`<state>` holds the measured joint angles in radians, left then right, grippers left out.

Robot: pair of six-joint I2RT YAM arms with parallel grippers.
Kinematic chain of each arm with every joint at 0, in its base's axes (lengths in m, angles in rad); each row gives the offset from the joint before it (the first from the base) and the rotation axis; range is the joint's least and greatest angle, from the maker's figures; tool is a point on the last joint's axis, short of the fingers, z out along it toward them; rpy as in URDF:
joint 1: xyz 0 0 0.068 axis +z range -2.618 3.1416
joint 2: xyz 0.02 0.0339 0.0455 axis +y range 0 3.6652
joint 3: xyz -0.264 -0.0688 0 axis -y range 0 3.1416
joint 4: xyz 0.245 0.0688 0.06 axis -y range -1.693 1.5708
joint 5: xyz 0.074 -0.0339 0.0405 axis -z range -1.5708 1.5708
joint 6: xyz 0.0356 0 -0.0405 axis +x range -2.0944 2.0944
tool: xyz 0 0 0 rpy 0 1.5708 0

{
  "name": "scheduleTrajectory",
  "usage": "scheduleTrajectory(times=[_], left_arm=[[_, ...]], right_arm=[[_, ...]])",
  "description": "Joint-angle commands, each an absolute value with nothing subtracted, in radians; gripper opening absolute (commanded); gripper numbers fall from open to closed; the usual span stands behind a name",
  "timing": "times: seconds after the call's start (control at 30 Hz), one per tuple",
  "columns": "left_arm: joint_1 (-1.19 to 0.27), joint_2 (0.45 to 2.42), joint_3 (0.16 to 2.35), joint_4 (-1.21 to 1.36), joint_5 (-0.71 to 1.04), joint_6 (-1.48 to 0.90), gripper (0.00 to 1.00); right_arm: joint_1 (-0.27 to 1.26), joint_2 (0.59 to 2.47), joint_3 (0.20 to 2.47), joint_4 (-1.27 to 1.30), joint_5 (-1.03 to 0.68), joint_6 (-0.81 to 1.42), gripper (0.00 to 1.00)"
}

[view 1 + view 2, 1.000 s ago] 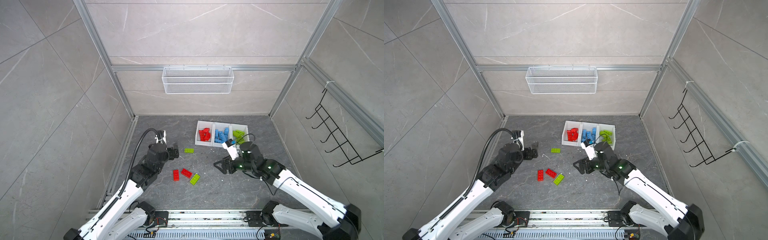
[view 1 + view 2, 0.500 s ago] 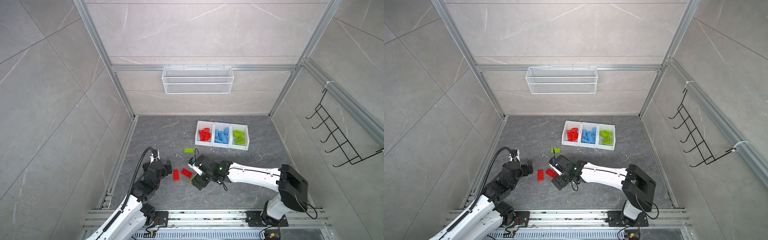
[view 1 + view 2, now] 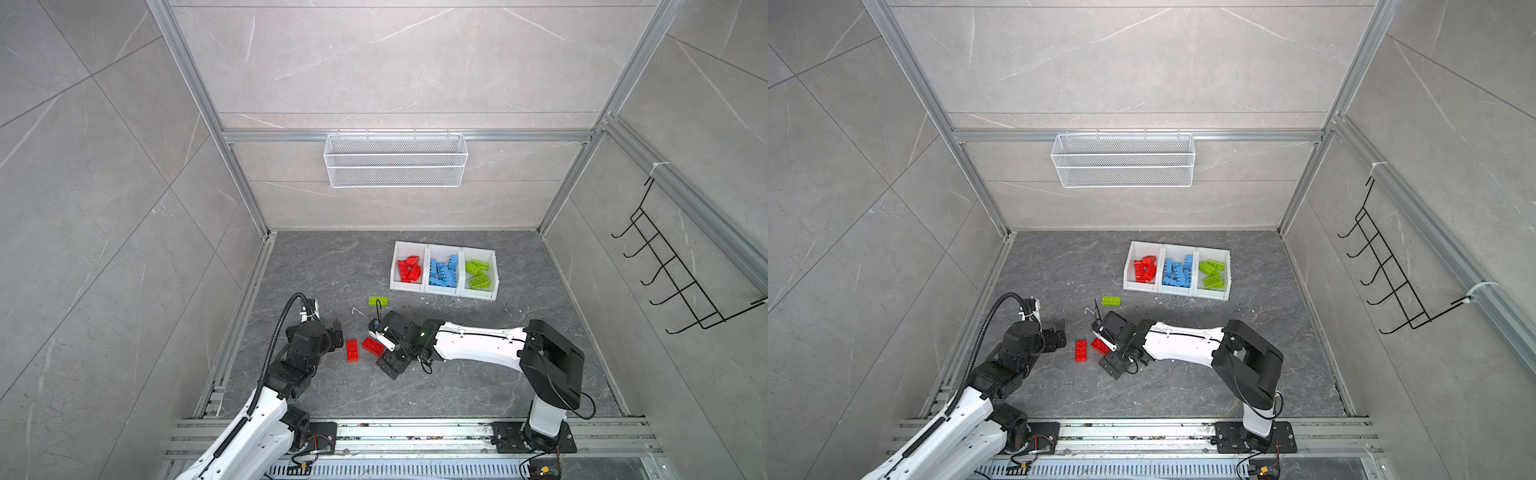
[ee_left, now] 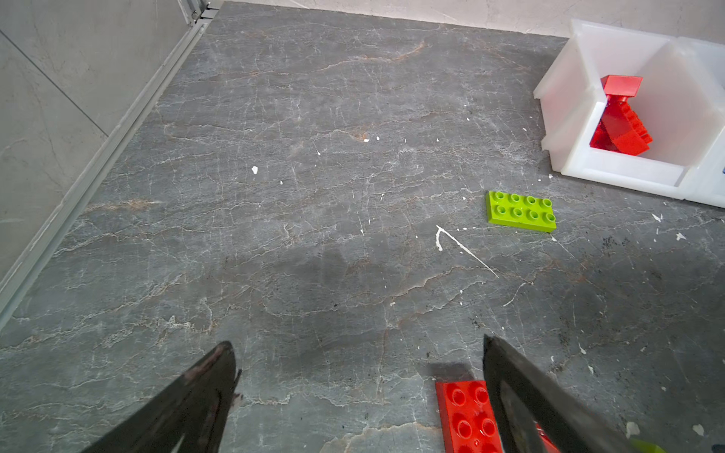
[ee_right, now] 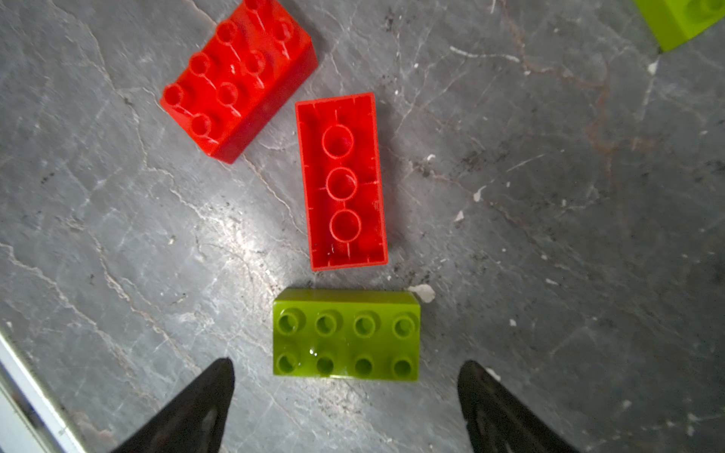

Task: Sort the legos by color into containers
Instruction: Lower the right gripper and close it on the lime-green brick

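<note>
Though dark (stray legos [image 3: 378, 301]), a veined floor [image 3: 436, 399] between pale tiled walls [image 3: 395, 62].

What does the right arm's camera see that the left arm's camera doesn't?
Only the right wrist view: a lime green brick lying studs up just ahead of the open right gripper, and a flipped red brick with its hollow underside showing.
Only the left wrist view: the white containers with red bricks inside, the wall rail, and the open left gripper.
Both: the studs-up red brick and the dark stone floor.
</note>
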<state>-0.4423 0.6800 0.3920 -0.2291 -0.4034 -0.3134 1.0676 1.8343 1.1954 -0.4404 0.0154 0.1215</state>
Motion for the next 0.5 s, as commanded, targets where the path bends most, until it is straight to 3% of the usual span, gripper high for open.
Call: scheduleTrajectory(times=[0.0, 0.47], left_arm=[[-0.436, 0.675, 0.401, -0.185, -0.384, -0.288, 0.99], [-0.435, 0.667, 0.399, -0.193, -0.404, -0.298, 0.99]], right_arm=[[1.069, 1.878, 1.229, -0.478, 0.034, 0.095, 0.92], [1.071, 1.924, 1.241, -0.477, 0.053, 0.085, 0.83]])
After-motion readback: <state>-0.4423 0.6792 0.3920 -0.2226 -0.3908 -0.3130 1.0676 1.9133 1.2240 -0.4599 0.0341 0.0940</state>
